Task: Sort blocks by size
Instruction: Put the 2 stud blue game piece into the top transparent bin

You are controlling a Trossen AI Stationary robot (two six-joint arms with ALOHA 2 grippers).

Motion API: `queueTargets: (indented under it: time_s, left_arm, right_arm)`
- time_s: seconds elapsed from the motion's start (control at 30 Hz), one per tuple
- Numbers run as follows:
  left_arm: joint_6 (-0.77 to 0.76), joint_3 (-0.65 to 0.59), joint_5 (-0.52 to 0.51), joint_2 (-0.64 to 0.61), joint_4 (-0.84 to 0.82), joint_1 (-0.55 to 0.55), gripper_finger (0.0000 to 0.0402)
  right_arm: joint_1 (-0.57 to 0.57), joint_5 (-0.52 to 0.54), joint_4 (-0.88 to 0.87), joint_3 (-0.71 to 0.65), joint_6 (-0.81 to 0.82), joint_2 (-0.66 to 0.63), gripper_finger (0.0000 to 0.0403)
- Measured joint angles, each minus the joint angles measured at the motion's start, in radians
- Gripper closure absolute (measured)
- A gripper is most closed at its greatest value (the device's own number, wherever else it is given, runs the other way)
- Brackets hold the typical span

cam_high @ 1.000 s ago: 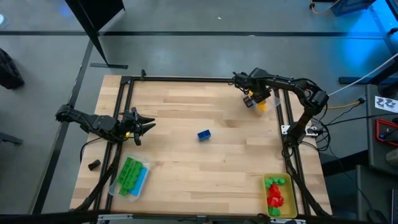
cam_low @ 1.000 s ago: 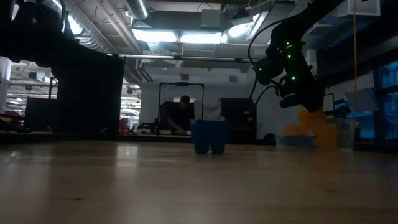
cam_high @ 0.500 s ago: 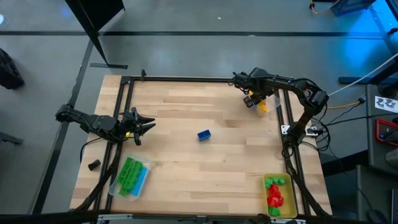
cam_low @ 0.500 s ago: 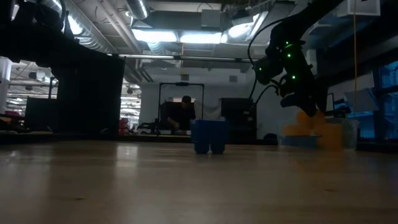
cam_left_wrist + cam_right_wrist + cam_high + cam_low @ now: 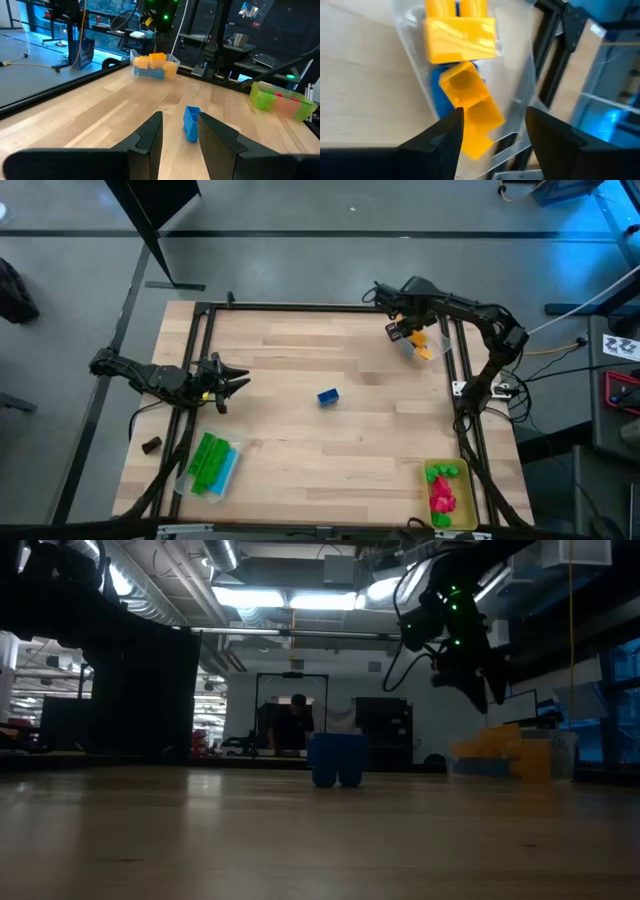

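wooden table (image 5: 300,360): right tool (image 5: 400,332) open above yellow blocks (image 5: 462,35); left tool (image 5: 181,131) parted, idle.

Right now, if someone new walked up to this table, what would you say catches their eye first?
Probably the lone blue block sitting in the middle of the bare wooden table. Next, the right gripper, open, hovers over a clear tray of orange blocks at the far right edge. The left gripper waits at the left side, and trays of green blocks and red blocks sit at the near corners.
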Motion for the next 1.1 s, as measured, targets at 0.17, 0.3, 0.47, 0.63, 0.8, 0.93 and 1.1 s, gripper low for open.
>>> queueTargets:
  time_s: [0.17,0.3,0.47,0.63,0.8,0.93,1.1]
  left_arm:
    - [0.000,0.000,0.000,0.000,0.000,0.000,0.0295]
    - [0.000,0.000,0.000,0.000,0.000,0.000,0.0295]
    - [0.000,0.000,0.000,0.000,0.000,0.000,0.0295]
    - [0.000,0.000,0.000,0.000,0.000,0.000,0.0295]
    - [0.000,0.000,0.000,0.000,0.000,0.000,0.0295]
    - [0.000,0.000,0.000,0.000,0.000,0.000,0.0295]
    - [0.000,0.000,0.000,0.000,0.000,0.000,0.0295]
  right_arm:
    - [0.048,-0.101,0.062,0.057,0.046,0.000,0.0192]
    - [0.156,-0.173,0.214,0.101,0.043,0.000,0.0192]
    - [0.343,-0.179,0.437,0.106,0.042,0.004,0.0192]
    - [0.510,-0.124,0.541,0.106,0.044,0.039,0.0192]
    - [0.608,-0.088,0.610,0.106,0.045,0.101,0.0192]
    - [0.653,-0.099,0.613,0.106,0.056,0.158,0.0192]
    - [0.692,-0.137,0.611,0.105,0.101,0.190,0.0192]
